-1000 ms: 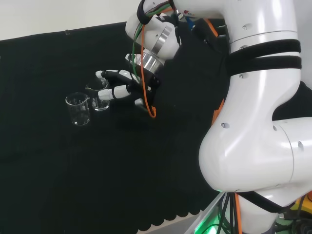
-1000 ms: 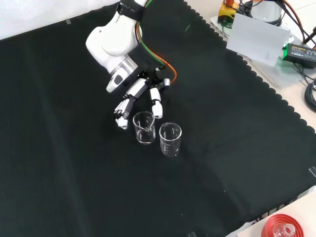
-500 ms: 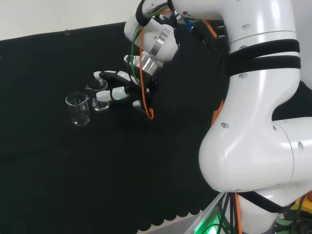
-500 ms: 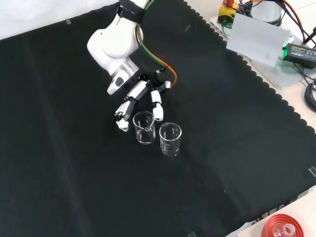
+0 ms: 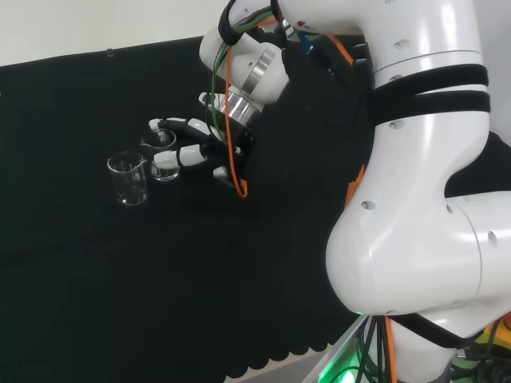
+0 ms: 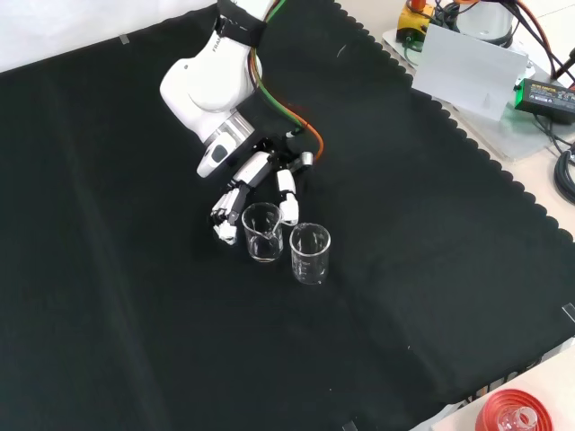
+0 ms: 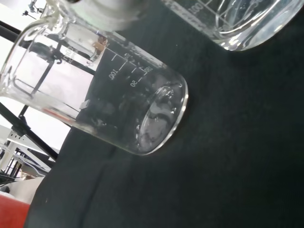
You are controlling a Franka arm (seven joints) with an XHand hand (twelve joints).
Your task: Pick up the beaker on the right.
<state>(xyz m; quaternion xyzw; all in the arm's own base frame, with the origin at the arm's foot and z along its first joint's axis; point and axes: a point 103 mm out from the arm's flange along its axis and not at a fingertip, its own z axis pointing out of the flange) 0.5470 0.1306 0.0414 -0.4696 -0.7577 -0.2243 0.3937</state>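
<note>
Black cloth [image 6: 135, 314] over counter, scalloped edge at right of front view. Second clear beaker [image 6: 310, 254] mid-frame. Red ribbed ring [image 6: 521, 415] lower right corner. White box [image 6: 472, 72], cables upper right.

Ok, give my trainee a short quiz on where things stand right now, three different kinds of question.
1. True or false: the hand has lifted a beaker off the black cloth.
2. How many clear beakers stand on the cloth in the front view?
3. In the front view, the fingers reach down around: A) the left beaker, B) the right beaker, C) the red ribbed ring.

Key: 1 false, both stand on the cloth. 2 two. 3 A.
</note>
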